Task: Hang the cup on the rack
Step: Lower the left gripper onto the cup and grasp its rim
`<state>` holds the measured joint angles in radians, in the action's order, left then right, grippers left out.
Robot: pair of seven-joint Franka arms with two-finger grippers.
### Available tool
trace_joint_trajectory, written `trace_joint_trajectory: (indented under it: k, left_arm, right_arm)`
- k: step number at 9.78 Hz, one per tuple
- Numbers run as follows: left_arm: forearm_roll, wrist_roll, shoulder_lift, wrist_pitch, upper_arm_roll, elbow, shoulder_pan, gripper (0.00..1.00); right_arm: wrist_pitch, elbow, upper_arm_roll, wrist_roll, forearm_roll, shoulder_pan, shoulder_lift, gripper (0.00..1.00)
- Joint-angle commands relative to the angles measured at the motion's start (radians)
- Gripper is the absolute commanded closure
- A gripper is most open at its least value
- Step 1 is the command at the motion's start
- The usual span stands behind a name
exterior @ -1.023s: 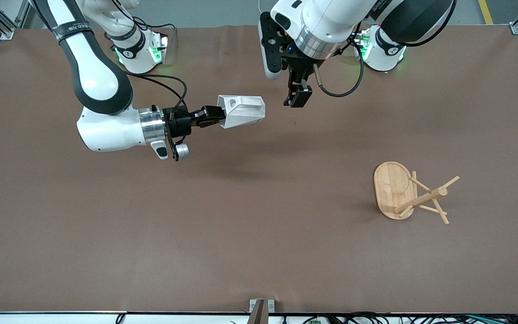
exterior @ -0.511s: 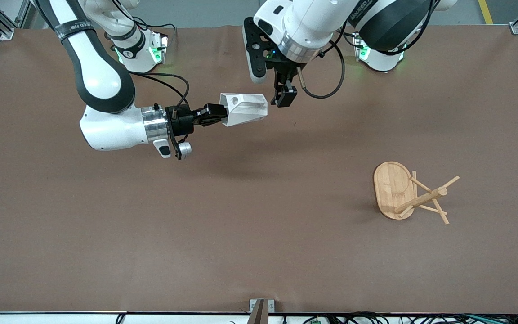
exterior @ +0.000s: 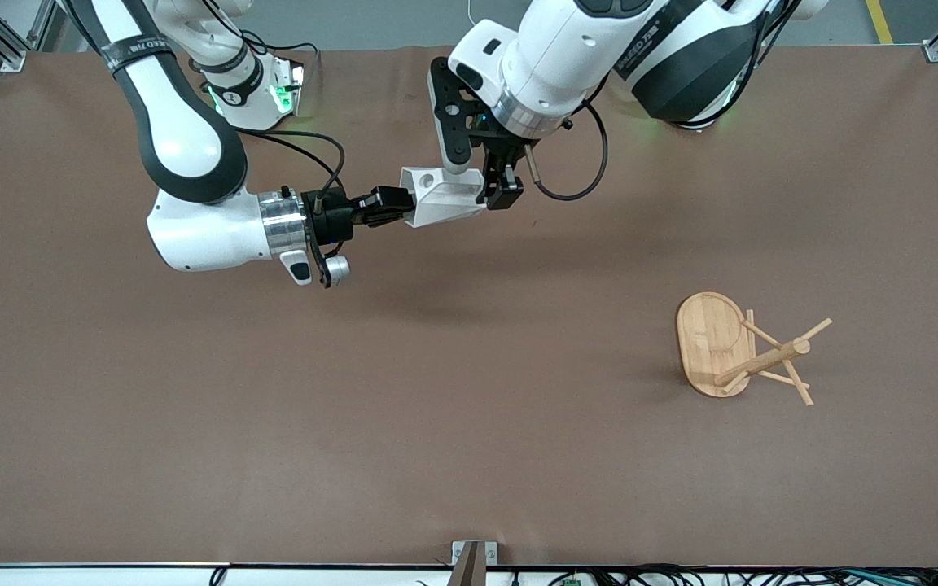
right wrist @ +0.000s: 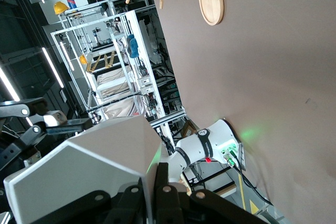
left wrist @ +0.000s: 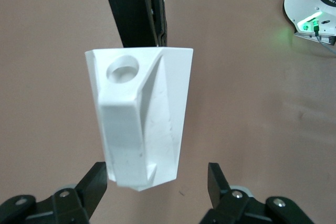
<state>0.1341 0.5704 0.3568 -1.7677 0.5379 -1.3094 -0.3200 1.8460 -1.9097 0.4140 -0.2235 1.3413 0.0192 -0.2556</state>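
The white faceted cup hangs on its side in the air over the table's robot-side half, blocky handle with its round hole facing up. My right gripper is shut on the cup's rim wall, pinching it. My left gripper is at the cup's narrow bottom end. In the left wrist view its fingers straddle that end of the cup; one stands close against it, the other apart with a clear gap, so it is open. The bamboo rack stands upright toward the left arm's end.
The rack's oval base rests on the brown table cover, nearer the front camera than both grippers, with thin pegs sticking out around the post. The arm bases with green lights stand along the robot-side edge.
My left gripper has come down and across toward the right arm's end, from beside the cup to around its bottom end, and its fingers have narrowed. The right gripper holds the cup almost still.
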Motion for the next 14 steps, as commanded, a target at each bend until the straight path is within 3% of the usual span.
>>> trace_joint_trajectory:
  k: [1, 14]
  left_arm:
    - [0.009, -0.007, 0.040, -0.027, 0.002, -0.002, -0.016, 0.13]
    - [0.003, -0.006, 0.096, -0.093, 0.001, -0.028, -0.051, 0.04]
  right_arm:
    - [0.007, -0.020, 0.005, -0.017, 0.035, -0.001, 0.016, 1.00]
    - [0.004, -0.022, 0.006, -0.013, 0.036, -0.001, 0.022, 1.00]
